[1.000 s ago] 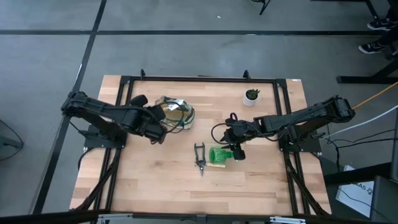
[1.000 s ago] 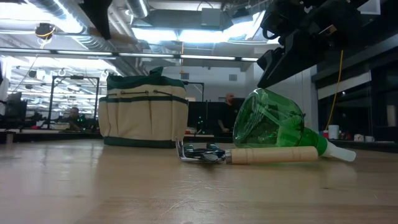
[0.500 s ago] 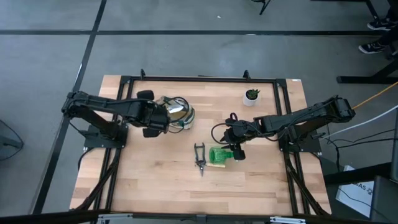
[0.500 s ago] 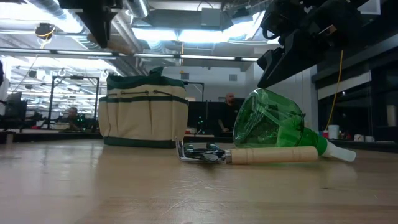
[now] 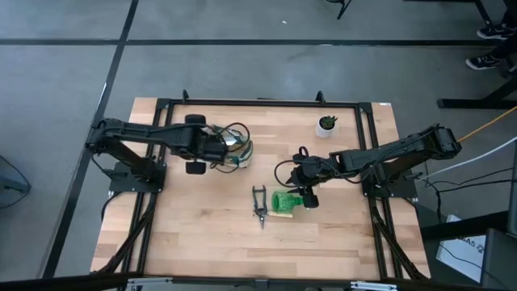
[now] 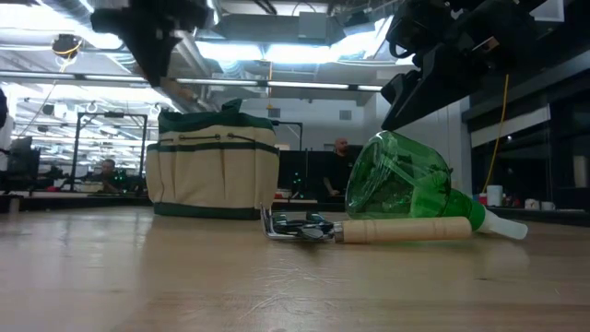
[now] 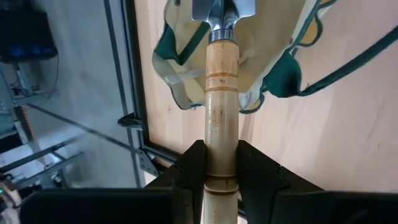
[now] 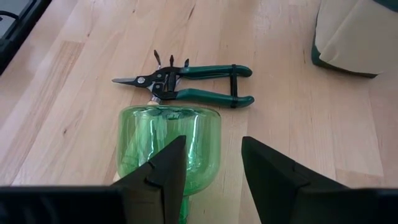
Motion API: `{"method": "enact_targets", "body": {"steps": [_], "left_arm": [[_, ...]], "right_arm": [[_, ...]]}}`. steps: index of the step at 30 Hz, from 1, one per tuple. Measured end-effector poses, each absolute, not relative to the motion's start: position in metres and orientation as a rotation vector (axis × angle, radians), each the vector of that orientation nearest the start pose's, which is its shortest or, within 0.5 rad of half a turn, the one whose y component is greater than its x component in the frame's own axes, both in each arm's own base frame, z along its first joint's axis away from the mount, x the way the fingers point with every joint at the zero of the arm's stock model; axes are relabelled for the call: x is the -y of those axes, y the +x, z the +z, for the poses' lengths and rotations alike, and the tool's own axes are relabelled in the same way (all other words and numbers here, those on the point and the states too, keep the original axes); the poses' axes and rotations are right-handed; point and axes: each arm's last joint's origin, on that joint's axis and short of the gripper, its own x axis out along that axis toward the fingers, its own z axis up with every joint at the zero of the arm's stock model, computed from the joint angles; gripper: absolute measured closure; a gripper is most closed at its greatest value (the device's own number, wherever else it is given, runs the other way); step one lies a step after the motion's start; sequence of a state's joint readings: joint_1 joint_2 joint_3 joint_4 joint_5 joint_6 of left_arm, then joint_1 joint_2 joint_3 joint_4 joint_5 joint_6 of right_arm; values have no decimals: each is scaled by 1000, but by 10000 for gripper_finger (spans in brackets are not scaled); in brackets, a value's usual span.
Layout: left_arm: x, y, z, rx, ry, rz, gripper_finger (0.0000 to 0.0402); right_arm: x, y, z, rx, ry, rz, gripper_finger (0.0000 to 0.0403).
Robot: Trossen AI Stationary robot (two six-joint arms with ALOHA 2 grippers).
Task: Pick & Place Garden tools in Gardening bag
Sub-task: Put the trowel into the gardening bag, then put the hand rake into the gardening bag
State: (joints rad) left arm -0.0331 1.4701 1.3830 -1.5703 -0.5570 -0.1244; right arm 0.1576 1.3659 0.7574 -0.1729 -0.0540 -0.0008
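My left gripper [image 5: 215, 150] is shut on a wooden-handled tool [image 7: 222, 93] and holds it over the cream gardening bag with green trim [image 5: 234, 145], which stands on the table [image 6: 214, 175]. My right gripper [image 8: 208, 168] is open above the green spray bottle [image 8: 169, 134], which lies on its side [image 5: 284, 200]; I see no touch. Green-handled pruning shears [image 8: 189, 84] lie flat beside the bottle [image 5: 259, 204]. Another wooden-handled tool [image 6: 406, 229] lies in front of the bottle in the low view. My left gripper pinches the tool's wooden handle near its free end [image 7: 222, 177] between its two fingers. The fingers come from the table's left, slanting down, and lie across the handle. The tool is lifted clear, its metal end [image 7: 222, 12] pointing away from the gripper over the bag's open top.
A small green plant in a white pot [image 5: 326, 124] stands at the far right of the table. A black frame [image 5: 258, 103] runs around the table's edges. Bare wood lies along the near edge [image 5: 242, 250].
My left gripper has carried the wooden-handled tool slightly toward the table's far edge, and has turned, so that the tool now points over the bag. My right gripper, the bottle and the shears have kept still.
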Motion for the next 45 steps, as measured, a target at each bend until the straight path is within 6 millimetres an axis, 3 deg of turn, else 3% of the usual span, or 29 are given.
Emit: {"method": "enact_targets", "body": {"steps": [11, 32, 45], "left_arm": [[-11, 244, 292, -1643, 459, 531, 315], [-9, 243, 293, -1614, 446, 576, 278], [9, 219, 318, -1435, 364, 607, 300]], "right_arm": [[-44, 267, 203, -782, -41, 201, 245], [-44, 266, 203, -784, -41, 201, 245], [-44, 266, 203, -784, -41, 201, 245]]}}
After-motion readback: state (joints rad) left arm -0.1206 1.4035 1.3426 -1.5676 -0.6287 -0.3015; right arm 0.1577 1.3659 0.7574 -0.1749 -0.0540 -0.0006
